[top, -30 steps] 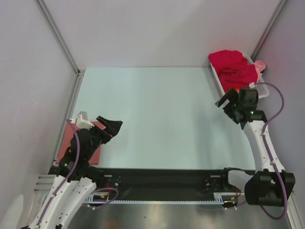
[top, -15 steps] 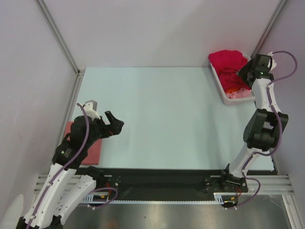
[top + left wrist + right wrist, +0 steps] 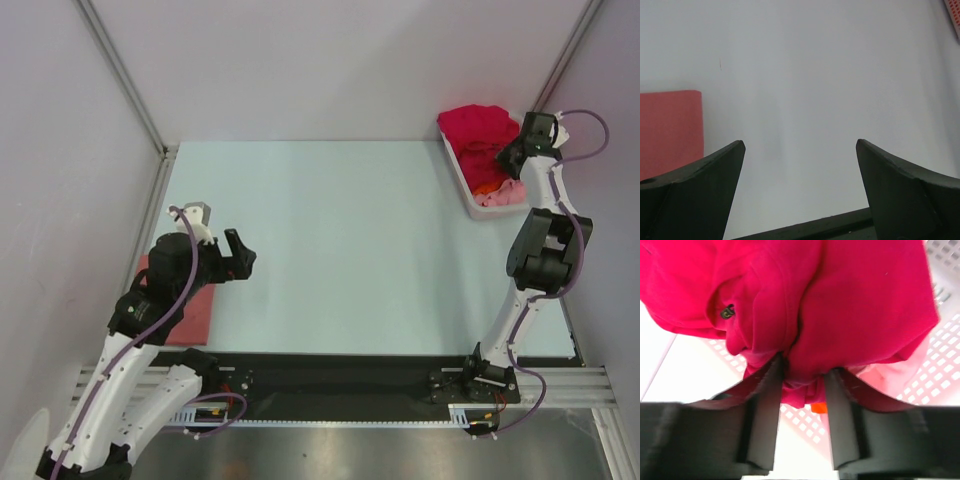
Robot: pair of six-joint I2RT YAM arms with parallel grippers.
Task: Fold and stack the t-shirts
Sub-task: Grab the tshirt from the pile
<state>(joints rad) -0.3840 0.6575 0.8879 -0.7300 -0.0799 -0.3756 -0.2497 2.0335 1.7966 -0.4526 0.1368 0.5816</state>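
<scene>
T-shirts [image 3: 482, 135] mostly lie heaped in the basket [image 3: 476, 210] at the far right corner of the surface [image 3: 340, 230]; one folded shirt [image 3: 195, 318] rests at its near left edge. My right fingers [image 3: 762, 415] straddle a crimson fold [image 3: 802, 385], whether pinching I cannot tell; left fingers [image 3: 695, 195] spread, empty.

A robotics lab cell: plain grey panel walls [image 3: 300, 60] joined by aluminium posts [image 3: 122, 75] enclose a pale tabletop [image 3: 340, 230] ahead of the left fingers [image 3: 695, 195], a black mounting rail [image 3: 340, 375] behind them.
</scene>
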